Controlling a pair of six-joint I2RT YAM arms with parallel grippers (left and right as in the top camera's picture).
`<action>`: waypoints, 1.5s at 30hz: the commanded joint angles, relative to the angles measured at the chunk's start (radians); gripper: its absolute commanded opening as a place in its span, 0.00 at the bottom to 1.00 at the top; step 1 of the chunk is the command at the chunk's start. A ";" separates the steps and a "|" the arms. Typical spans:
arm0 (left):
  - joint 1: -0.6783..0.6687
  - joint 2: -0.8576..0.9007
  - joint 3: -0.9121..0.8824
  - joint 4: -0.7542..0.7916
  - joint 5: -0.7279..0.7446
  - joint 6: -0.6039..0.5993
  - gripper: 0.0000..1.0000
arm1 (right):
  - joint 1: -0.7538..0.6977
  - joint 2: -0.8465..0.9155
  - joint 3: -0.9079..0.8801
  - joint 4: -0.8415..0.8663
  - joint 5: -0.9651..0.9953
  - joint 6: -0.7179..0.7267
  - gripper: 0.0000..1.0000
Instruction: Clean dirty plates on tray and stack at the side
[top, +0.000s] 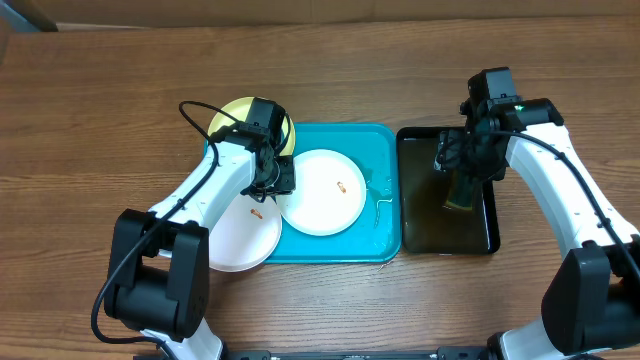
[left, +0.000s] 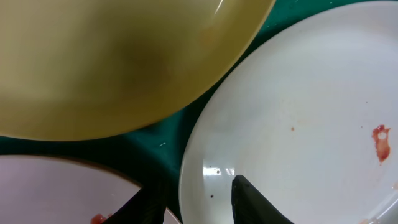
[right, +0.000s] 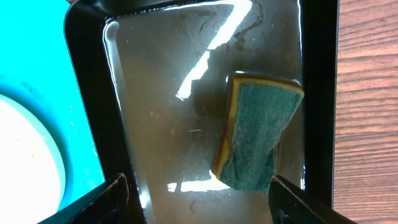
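Note:
A white plate (top: 322, 192) with an orange speck lies on the turquoise tray (top: 385, 235). My left gripper (top: 272, 180) is part open at its left rim: in the left wrist view the gripper (left: 199, 208) has one finger (left: 255, 202) on the plate (left: 298, 112) and the other outside the rim. A yellow-green plate (top: 232, 115) (left: 112, 62) leans at the tray's back left corner. Another white plate (top: 240, 238) (left: 56, 186) lies at the front left, partly off the tray. My right gripper (top: 462, 180) (right: 205, 205) hangs open above a sponge.
A narrow black tray (top: 420, 235) (right: 87, 93) holding shallow water stands right of the turquoise tray (right: 37, 56). A green and yellow sponge (right: 258, 137) lies in it near its right wall. Wooden tabletop (top: 560, 70) surrounds both trays.

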 joint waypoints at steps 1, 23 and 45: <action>0.002 0.014 -0.008 0.011 -0.055 0.002 0.38 | 0.003 0.002 -0.005 0.016 0.015 0.006 0.74; 0.001 0.018 -0.071 0.124 -0.049 0.001 0.20 | 0.003 0.002 -0.301 0.309 0.088 0.014 0.71; -0.003 0.018 -0.071 0.126 -0.017 0.002 0.25 | 0.003 0.002 -0.387 0.299 0.005 0.073 0.13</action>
